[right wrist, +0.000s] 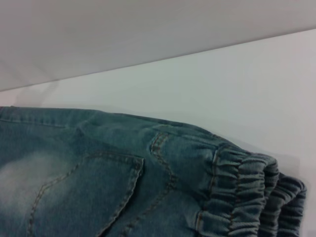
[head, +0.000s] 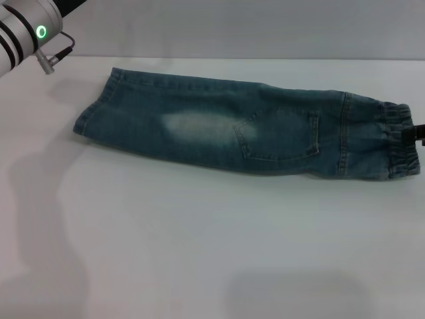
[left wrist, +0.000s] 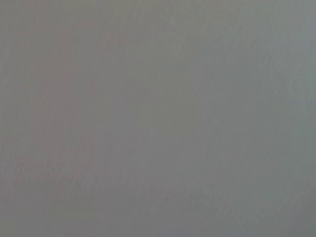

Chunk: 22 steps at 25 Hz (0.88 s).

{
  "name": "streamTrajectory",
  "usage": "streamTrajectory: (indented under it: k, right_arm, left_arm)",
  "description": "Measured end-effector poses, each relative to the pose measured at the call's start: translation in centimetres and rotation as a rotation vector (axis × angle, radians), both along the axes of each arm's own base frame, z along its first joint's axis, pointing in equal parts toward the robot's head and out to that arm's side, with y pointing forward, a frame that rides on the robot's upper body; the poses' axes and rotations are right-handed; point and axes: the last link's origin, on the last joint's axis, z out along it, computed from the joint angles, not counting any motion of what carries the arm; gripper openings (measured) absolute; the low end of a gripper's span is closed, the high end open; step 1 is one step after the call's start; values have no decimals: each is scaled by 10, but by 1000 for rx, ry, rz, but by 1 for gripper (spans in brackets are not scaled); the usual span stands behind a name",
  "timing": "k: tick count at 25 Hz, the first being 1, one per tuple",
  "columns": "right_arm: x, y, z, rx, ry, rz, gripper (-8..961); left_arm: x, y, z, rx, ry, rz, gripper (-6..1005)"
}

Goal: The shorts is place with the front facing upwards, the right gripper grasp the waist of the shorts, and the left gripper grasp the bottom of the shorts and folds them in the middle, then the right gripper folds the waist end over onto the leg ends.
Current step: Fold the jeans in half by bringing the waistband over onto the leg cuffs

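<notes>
The shorts [head: 246, 129] lie folded lengthwise across the white table [head: 199, 252], running from nine to three o'clock in the head view: blue-green denim, one pale faded patch, a stitched pocket. The leg ends [head: 93, 109] lie at nine o'clock, the gathered waist [head: 398, 139] at three. The right gripper [head: 420, 133] shows as a black tip at the waist; its grip cannot be told. The left gripper's arm [head: 23, 33] hangs at ten o'clock, apart from the hems, fingers unseen.
</notes>
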Motion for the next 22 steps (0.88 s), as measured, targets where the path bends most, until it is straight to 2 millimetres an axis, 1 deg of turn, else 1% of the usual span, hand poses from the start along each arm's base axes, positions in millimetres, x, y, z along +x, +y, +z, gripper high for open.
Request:
streamTrajectory:
  k: [10,22]
  right_arm:
    - [-3,6,-19,-10,-1,1,453]
    - [-6,8,-32,-6,3,6,436]
  left_arm:
    - [-1,-2,-4,-11,-12,2,837]
    - [-1,-3,-4,-13,-20,-2,838]
